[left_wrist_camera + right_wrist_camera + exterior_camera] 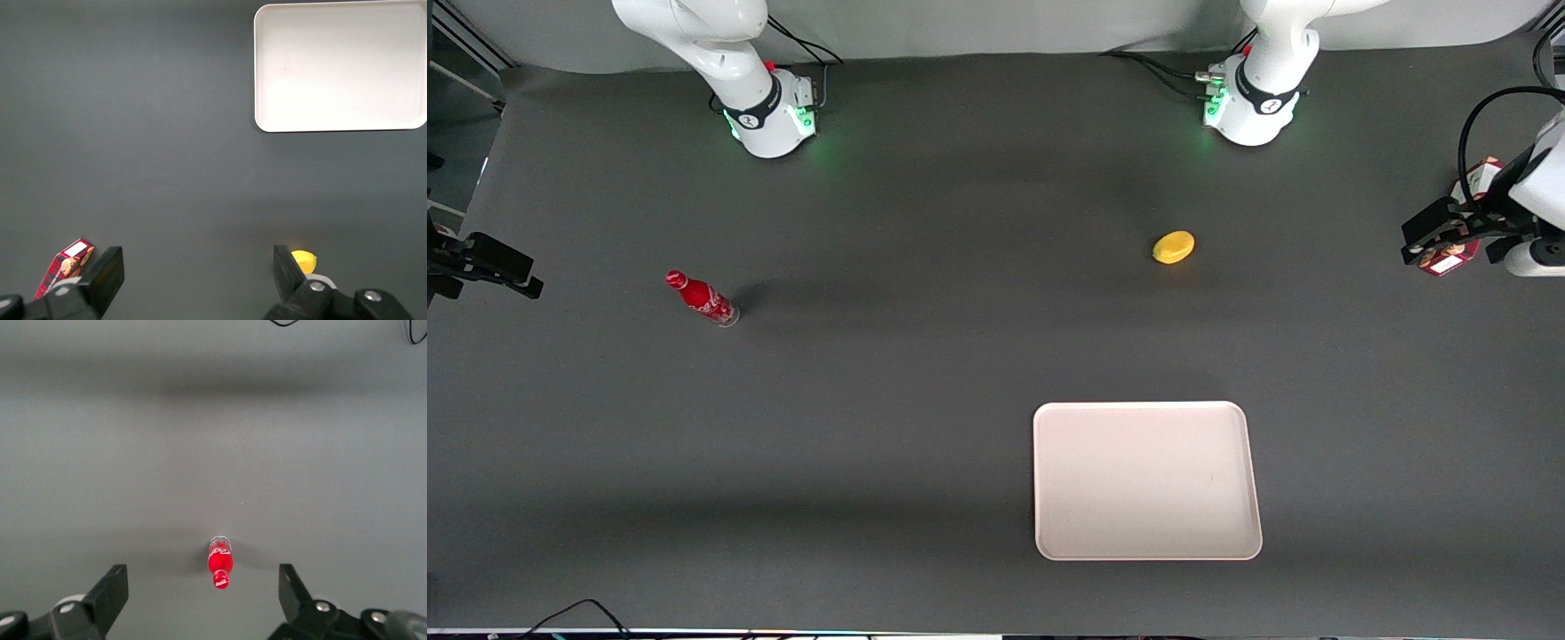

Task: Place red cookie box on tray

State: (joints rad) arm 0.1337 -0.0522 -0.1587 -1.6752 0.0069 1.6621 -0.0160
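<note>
Gripper (199, 273) is hanging high over the table with its fingers spread wide, holding nothing. Going across the front view, the red soda bottle (702, 298) is standing toward the parked arm's end, the tray (1145, 480) is lying nearest the camera, the lemon (1173, 247) is sitting farther away, and the red cookie box (1461, 220) is lying under the gripper at the working arm's end.

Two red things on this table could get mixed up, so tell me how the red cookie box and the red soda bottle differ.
The red cookie box is an oblong plaid carton with a white label; the red soda bottle is round, plain red with white script. The box lies at the working arm's end of the table under the open gripper; the bottle stands toward the parked arm's end. Both are off the tray.
</note>
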